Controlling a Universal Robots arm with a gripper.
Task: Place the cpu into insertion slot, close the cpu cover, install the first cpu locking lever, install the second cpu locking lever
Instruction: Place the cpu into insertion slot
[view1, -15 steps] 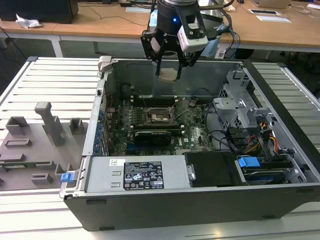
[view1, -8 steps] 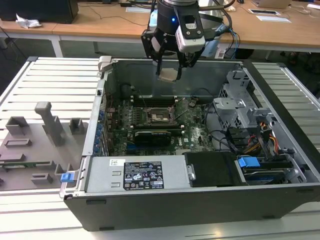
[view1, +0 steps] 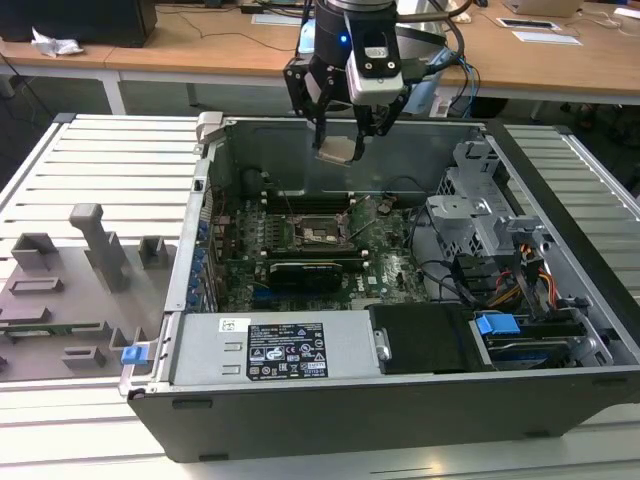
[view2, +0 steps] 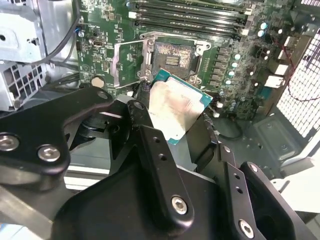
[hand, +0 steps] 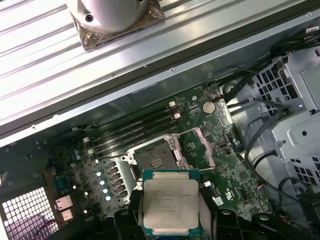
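My gripper (view1: 342, 138) hangs over the back of the open computer case, shut on the cpu (view1: 337, 150), a flat square chip with a silver top. In both wrist views the cpu (view2: 177, 107) (hand: 170, 202) sits clamped by its edges between the black fingers (view2: 147, 132). It is well above the board and touches nothing else. Below and ahead lies the insertion slot (view1: 322, 232) (view2: 172, 59) (hand: 155, 161), its dark pin field bare. The cpu cover (view2: 129, 62) (hand: 201, 146) is swung open beside the socket.
The green motherboard (view1: 390, 265) lies in the case floor with memory slots (view2: 185, 17) behind the socket and a black card (view1: 305, 272) in front. A power supply (view1: 270, 350) and a drive cage (view1: 470, 205) flank it. Grey fixtures (view1: 95, 245) stand at the exterior view's left.
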